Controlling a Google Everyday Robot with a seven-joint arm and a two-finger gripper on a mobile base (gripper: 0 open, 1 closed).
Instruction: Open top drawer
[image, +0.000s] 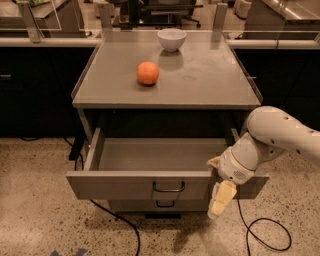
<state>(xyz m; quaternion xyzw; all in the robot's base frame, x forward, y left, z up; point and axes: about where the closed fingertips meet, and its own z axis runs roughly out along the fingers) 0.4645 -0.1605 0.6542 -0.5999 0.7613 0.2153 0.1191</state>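
The top drawer (125, 186) of the grey metal cabinet is pulled out towards me, and its empty inside shows. Its dark loop handle (168, 188) sits at the centre of the flat front. My gripper (220, 199) straddles the drawer's front near its right end, right of the handle and apart from it. The white arm (280, 132) reaches in from the right.
An orange (148, 73) and a white bowl (171, 39) stand on the cabinet top (200, 75). A lower drawer's handle (165, 204) shows under the open one. Black cables (265, 235) lie on the speckled floor. Dark counters flank the cabinet.
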